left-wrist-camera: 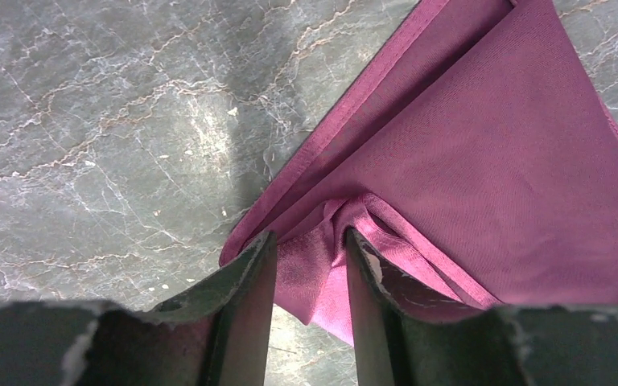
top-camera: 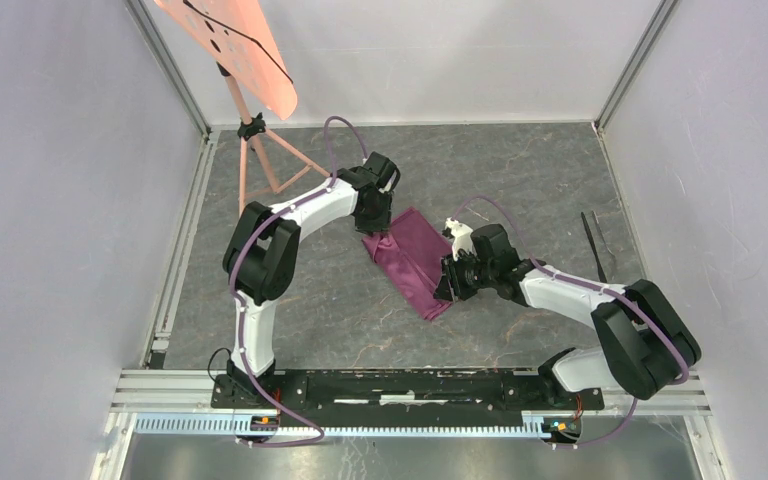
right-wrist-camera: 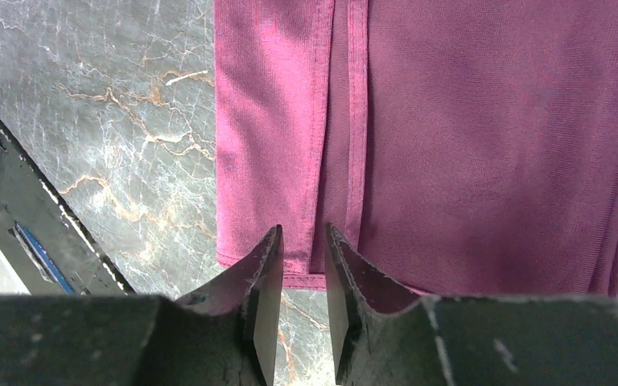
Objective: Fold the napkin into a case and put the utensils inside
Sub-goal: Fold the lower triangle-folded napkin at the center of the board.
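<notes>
- The left arm (top-camera: 260,250) stands up from its base at the near edge of the table (top-camera: 340,310), bends at the elbow and reaches forward and to the right. Its wrist points down at the far left corner of the napkin (top-camera: 412,262).
- The left gripper (left-wrist-camera: 310,237) is closing on this corner. In the left wrist view the cloth is bunched between the two dark fingers (left-wrist-camera: 245,273) and small wrinkles run out from there.
- The right arm (top-camera: 580,295) lies low and stretches from its base to the left, with the wrist turned toward the near end of the napkin.
- The right gripper (right-wrist-camera: 302,233) has its jaws a little apart. Nothing is between them; they are over the near hem of the cloth, which lies flat there with a folded edge and a seam running away from the camera.
- The napkin is folded to a long narrow strip in the middle of the table, slanted from far left to near right, between the two grippers.
- The utensils (top-camera: 594,245) lie on the right side of the table, well apart from the napkin and outside it.
- An orange stand (top-camera: 250,150) on three legs is at the far left corner.
</notes>
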Motion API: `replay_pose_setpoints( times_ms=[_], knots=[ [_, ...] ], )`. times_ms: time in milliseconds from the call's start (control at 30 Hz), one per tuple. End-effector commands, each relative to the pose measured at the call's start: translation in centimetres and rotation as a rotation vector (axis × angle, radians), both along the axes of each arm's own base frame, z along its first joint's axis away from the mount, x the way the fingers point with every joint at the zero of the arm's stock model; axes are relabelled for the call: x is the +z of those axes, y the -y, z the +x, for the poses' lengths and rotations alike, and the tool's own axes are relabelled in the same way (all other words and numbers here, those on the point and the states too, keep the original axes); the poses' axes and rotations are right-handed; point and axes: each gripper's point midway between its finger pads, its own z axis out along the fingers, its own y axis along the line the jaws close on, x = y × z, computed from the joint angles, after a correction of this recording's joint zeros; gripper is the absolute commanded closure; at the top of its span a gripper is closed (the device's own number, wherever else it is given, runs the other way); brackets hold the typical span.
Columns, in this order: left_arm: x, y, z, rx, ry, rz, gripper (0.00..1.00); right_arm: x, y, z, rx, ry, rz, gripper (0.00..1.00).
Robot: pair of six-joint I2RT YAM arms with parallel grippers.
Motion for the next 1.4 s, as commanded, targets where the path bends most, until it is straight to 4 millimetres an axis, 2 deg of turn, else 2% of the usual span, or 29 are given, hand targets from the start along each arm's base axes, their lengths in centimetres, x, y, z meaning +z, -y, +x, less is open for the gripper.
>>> replay_pose_setpoints(
  times_ms=[0, 133, 533, 733, 967, 1100, 1367],
  knots=[
    [1.2, 0.0, 1.4, -0.031, 0.055, 0.024, 0.58, 0.2, -0.5, 0.2, 0.006, 0.007, 0.021, 0.68],
    [1.0, 0.2, 1.2, -0.032, 0.046, 0.011, 0.6, -0.4, -0.3, -0.6, 0.0, -0.022, 0.024, 0.66],
    [0.6, 0.2, 0.9, -0.029, 0.037, 0.002, 0.65, -1.1, -0.8, -1.8, -0.003, -0.063, 0.045, 0.66],
    [0.7, 0.1, 0.8, -0.029, 0.039, 0.002, 0.66, -0.7, -1.1, -1.5, -0.018, -0.059, 0.062, 0.76],
    [0.9, 0.0, 0.7, -0.028, 0.044, 0.005, 0.67, 0.4, -1.0, -0.5, -0.037, -0.019, 0.052, 0.99],
    [0.7, -0.4, 0.8, -0.021, 0.045, 0.023, 0.67, 1.0, -0.5, 0.7, -0.059, 0.027, 0.004, 1.0],
    [1.2, -0.8, 1.4, 0.006, 0.074, 0.038, 0.67, 0.5, 0.9, 1.4, -0.094, 0.055, -0.074, 1.0]
  ],
)
